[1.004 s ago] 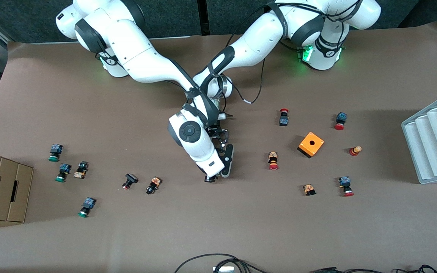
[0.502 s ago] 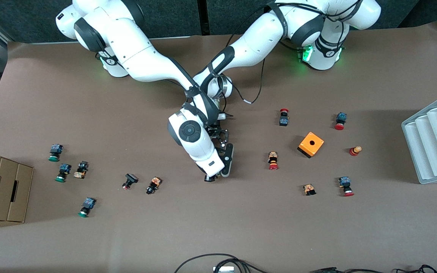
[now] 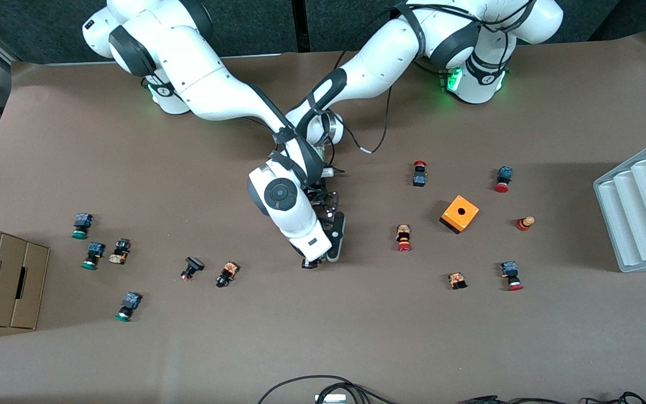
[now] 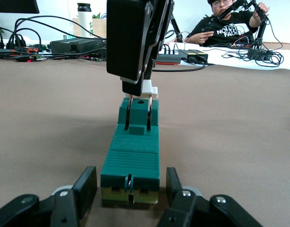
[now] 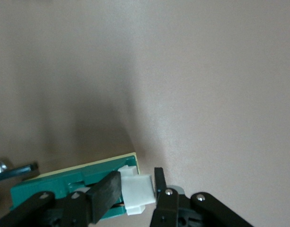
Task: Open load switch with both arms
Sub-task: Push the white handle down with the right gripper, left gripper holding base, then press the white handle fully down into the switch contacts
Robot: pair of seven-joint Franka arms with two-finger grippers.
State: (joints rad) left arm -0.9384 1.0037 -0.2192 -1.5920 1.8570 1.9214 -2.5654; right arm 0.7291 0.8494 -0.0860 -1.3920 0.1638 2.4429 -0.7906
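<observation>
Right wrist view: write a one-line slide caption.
Right tool pinching the white tab on the green load switch held above the brown table.

We see the load switch [image 4: 130,161] held above mid-tabletop [image 3: 323,336], the left pincer [image 4: 130,194] and right pincer [image 5: 137,189] at its two ends.

Left gripper [image 4: 130,189] fingers [image 4: 85,184] are open around the load switch [image 4: 132,158]; right gripper [image 4: 137,101] apparently pinches its white tab [image 4: 152,89].
</observation>
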